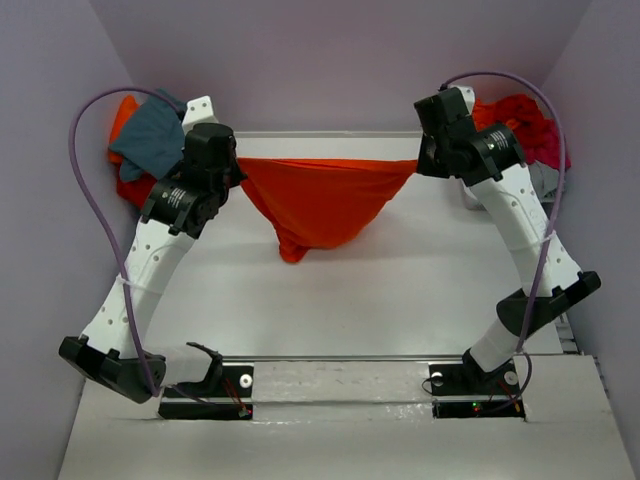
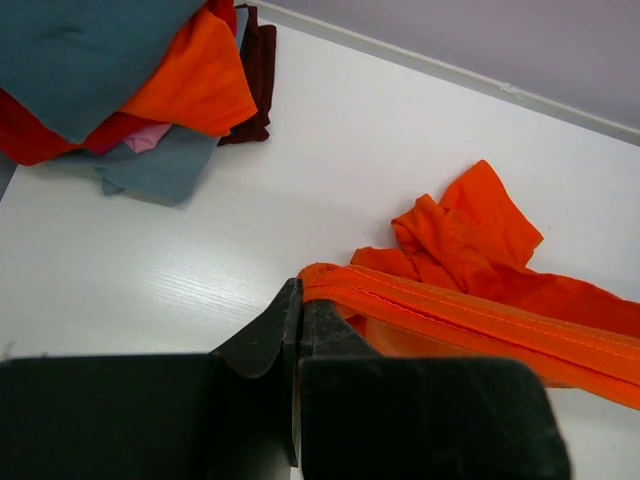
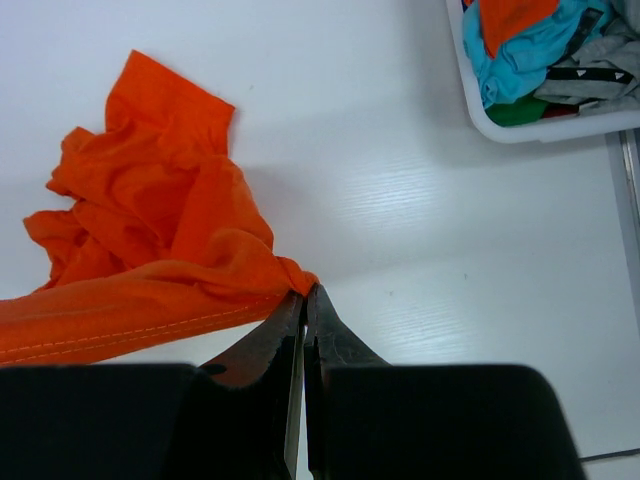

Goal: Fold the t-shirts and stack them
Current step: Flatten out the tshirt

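Pile (image 1: 148,135): shirts heaped at ten o'clock on the desk (image 1: 400,300).
Left claw (image 2: 300,298): mine, pinched shut on the orange shirt (image 2: 450,310) hem.
Orange shirt: strung between my claws at twelve o'clock, lower part bunched on the desk.
Right claw (image 3: 306,295): clamped on the other hem end.
Risk: thin pinches may slip if I pull wider; bunched sleeves may fold crooked.
Hidden: bin (image 3: 500,128) at two o'clock cut off; sleeves lost in folds.

L arm (image 1: 150,260) & R arm (image 1: 520,215) raised, elbows bent, wrists turned inward toward each other; L pincer (image 2: 300,292) & R pincer (image 3: 305,295) clamped tight.
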`<state>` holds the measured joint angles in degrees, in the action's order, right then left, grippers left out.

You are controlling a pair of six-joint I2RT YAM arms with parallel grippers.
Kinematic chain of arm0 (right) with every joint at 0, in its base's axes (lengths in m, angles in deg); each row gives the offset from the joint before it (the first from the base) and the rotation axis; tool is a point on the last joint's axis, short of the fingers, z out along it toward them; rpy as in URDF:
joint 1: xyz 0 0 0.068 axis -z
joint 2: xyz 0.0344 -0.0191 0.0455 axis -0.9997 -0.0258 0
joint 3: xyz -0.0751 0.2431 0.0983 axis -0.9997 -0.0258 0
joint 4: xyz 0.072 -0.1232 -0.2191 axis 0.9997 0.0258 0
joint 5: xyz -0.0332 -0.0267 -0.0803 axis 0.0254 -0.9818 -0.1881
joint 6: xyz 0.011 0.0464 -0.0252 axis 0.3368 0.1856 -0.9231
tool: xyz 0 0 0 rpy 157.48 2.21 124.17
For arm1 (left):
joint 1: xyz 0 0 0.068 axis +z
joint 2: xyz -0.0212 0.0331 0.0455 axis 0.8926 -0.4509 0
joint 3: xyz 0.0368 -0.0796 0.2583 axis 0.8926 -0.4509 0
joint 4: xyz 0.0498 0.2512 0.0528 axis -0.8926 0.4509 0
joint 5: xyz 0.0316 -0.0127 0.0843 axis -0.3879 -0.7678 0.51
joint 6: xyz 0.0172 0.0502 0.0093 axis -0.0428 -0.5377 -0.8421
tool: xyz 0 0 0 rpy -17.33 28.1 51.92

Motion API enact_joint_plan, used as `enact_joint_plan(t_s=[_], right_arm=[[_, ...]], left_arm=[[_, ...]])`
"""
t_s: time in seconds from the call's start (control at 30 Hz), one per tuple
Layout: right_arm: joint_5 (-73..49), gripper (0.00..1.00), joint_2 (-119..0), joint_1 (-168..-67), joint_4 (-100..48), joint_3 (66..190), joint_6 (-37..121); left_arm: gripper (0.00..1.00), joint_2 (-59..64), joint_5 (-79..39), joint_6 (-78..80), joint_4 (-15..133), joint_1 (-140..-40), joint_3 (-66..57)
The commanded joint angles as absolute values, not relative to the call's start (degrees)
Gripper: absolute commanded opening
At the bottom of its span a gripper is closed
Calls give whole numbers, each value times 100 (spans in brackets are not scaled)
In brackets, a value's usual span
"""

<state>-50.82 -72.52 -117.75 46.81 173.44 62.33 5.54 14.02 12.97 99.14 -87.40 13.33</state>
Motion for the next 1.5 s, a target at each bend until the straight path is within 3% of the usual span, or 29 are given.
enact_joint_plan(t_s=[0.0,0.63,1.17,1.47], right_arm=[[-5319,7,-6928,-11726,4827,17769,6299],[-4625,7,-5109,-11726,3000,16935,5702],[-3642,7,-4906,-11726,2542,16645,5245],[-3596,7,-5064,-11726,2612,16390,5262]], left_arm=[[5,839,1854,1148,9880,-8666,1779],[6,1525,1643,840,9204,-8825,2413],[5,2641,2003,445,8052,-8939,1631],[5,2062,1969,567,8087,-8939,1639]])
